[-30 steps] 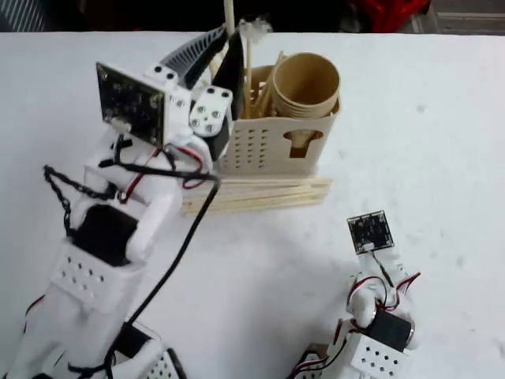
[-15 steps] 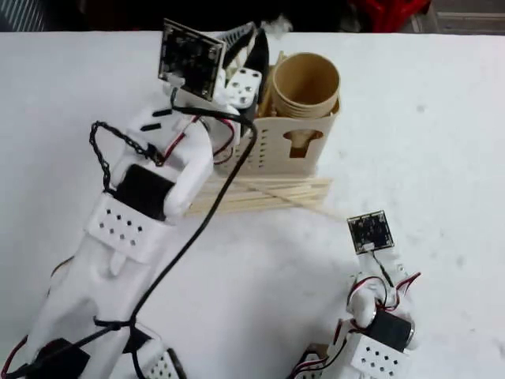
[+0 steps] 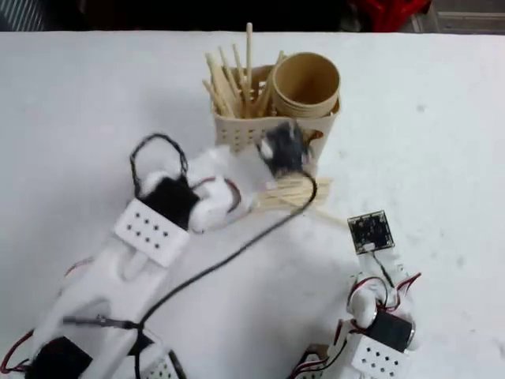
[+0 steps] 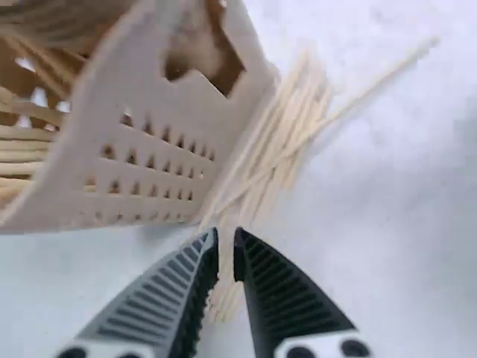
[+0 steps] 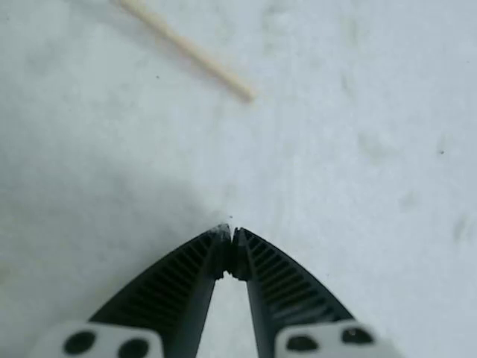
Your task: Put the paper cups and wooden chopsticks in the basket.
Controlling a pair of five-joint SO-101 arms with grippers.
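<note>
Basket [image 3: 237, 136] sits by the far edge of the desk [image 3: 434, 142], about midway along it. The paper cups [image 3: 305, 83] are stacked in one compartment, and a sheaf of chopsticks [image 3: 231, 79] stands upright in the one beside them. I've got a loose bundle of chopsticks [image 4: 287, 145] lying flat on the desk right against the basket's near wall. My left gripper [image 4: 226, 237] is low over one end of that bundle, its fingers parted only a crack with nothing held. My right gripper [image 5: 229, 234] hangs over bare desk toward the near edge, fingertips touching, empty. One stray chopstick [image 5: 186, 52] ends just ahead of it, angled out from the bundle.
</note>
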